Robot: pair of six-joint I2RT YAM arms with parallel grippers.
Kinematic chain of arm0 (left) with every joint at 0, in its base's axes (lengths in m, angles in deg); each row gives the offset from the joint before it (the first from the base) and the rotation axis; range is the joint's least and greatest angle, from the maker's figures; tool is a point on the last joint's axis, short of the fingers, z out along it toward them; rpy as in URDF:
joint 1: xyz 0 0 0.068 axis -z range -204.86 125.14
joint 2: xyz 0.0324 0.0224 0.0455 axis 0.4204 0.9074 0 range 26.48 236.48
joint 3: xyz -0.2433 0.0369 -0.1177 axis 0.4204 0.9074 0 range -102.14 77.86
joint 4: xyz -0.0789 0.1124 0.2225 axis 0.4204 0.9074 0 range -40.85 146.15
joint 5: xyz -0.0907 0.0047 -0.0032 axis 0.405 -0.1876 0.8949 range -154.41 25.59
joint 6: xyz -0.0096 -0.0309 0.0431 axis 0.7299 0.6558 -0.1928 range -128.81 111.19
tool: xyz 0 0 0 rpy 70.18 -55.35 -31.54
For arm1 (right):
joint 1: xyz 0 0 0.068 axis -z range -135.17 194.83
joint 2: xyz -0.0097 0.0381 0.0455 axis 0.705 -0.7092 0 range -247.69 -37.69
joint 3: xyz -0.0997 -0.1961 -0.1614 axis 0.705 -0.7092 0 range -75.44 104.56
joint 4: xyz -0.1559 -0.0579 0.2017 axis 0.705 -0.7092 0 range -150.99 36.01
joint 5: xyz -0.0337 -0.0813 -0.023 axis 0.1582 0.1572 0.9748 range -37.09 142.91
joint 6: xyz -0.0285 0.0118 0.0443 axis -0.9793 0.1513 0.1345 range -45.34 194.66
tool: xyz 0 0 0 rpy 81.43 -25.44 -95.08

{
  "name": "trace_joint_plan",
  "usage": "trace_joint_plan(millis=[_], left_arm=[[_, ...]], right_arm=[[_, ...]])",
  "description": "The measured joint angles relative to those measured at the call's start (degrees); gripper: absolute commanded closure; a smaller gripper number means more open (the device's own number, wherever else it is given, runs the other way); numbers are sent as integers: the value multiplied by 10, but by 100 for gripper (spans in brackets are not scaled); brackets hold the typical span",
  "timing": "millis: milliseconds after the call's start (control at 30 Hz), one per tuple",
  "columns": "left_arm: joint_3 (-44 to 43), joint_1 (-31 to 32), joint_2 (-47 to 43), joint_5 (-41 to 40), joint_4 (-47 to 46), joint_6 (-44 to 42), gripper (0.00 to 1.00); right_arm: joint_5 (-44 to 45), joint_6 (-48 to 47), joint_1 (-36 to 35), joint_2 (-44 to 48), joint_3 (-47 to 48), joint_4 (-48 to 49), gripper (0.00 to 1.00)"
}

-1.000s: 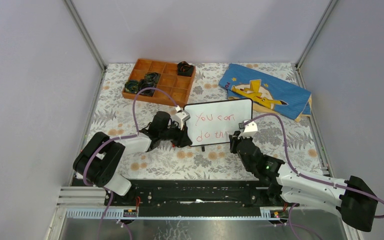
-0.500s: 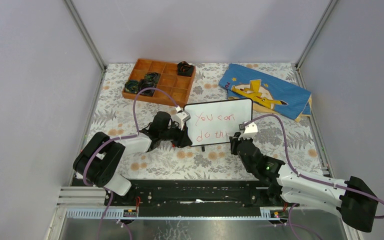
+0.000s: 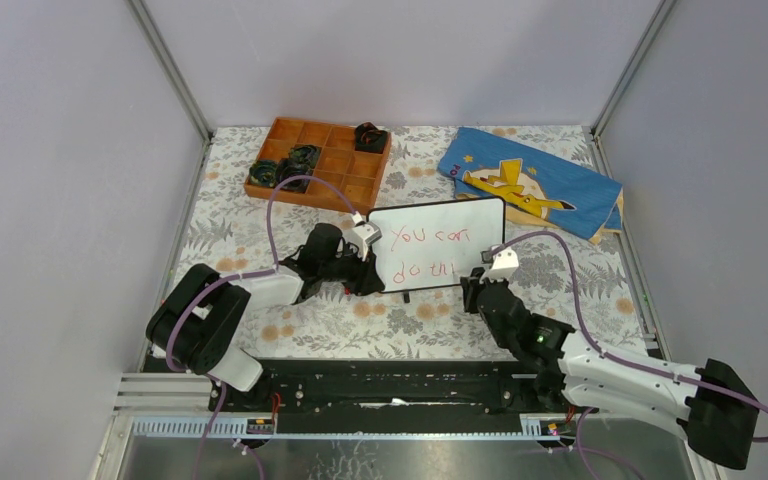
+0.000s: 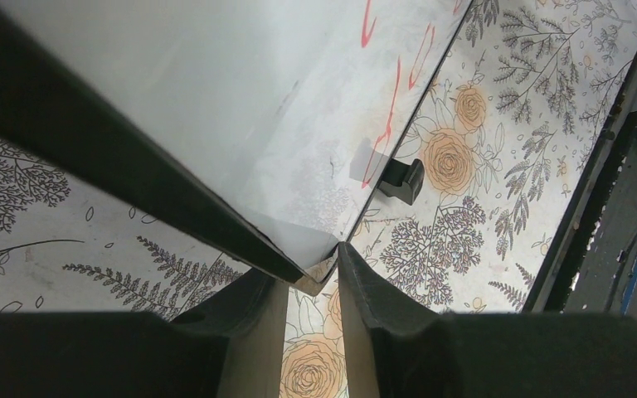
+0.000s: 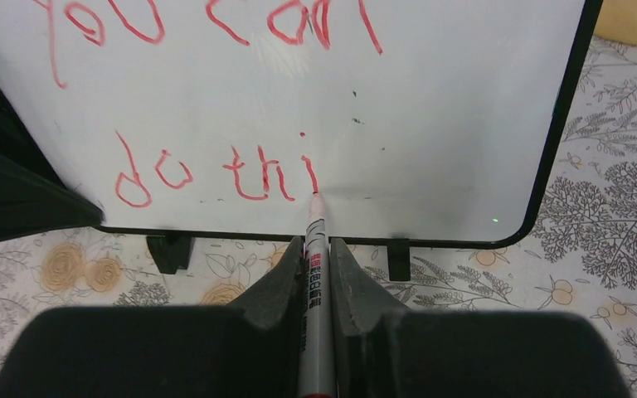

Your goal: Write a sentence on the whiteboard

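The whiteboard (image 3: 438,243) stands tilted at mid-table, white with a thin black frame. The sentence (image 5: 207,166) is in red: "You can" above, "do thi" below. My right gripper (image 5: 317,245) is shut on a slim red marker (image 5: 313,217). The marker's tip touches the board at the foot of the "i", near the lower edge. My left gripper (image 4: 311,269) is shut on the board's lower left corner (image 4: 216,99), one finger behind it and one in front. From above, the left gripper (image 3: 368,262) is at the board's left edge and the right gripper (image 3: 472,280) at its front.
An orange compartment tray (image 3: 332,165) with dark items sits at the back left. A blue cloth with a yellow figure (image 3: 530,180) lies at the back right. Two black feet (image 5: 168,251) (image 5: 397,259) prop the board on the floral tablecloth. Grey walls close in on three sides.
The red "i" has appeared after "th" on the lower line. My right gripper with the marker has shifted slightly right and towards me. The left arm has not moved.
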Motion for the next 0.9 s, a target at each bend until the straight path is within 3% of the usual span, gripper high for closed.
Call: trace_joint_plan(millis=[300, 900], left_arm=[[0, 2, 0, -3, 1, 0, 66], [0, 6, 0, -9, 8, -7, 66]], right_arm=[[23, -30, 0, 107, 30, -34, 100], [47, -13, 26, 43, 69, -63, 100]])
